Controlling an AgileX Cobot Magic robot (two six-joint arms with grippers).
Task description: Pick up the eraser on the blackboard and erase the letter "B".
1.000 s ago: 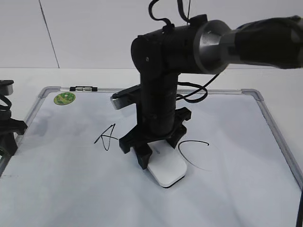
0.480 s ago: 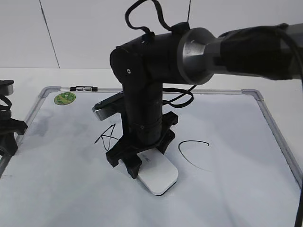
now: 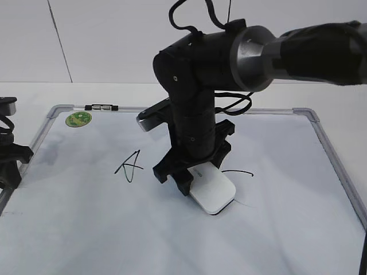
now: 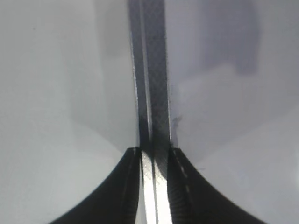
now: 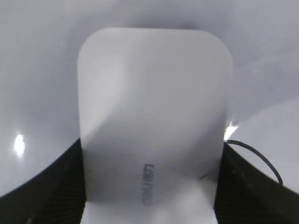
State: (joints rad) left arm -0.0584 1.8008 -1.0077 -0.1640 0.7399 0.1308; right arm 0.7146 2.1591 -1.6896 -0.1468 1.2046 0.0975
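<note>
My right gripper (image 3: 192, 179) is shut on the white eraser (image 3: 214, 193) and presses it flat on the blackboard (image 3: 86, 229), between the letter "A" (image 3: 129, 165) and the letter "C" (image 3: 238, 172). In the right wrist view the eraser (image 5: 154, 107) sits between the two black fingers (image 5: 152, 189), with a piece of the "C" stroke (image 5: 261, 158) to its right. No letter "B" shows; the spot between "A" and "C" is covered by the arm and the eraser. My left gripper (image 3: 8, 166) is at the board's left edge, shut on the silver frame (image 4: 152, 70).
A round green sticker (image 3: 78, 119) and a small black-and-clear clip (image 3: 101, 107) sit at the board's far left corner. The right arm's thick black body stands over the middle of the board. The white table surrounds the board.
My right gripper slid the eraser left toward the "A", then back right and a little farther away; it now overlaps the left end of the "C". The left arm has not moved.
</note>
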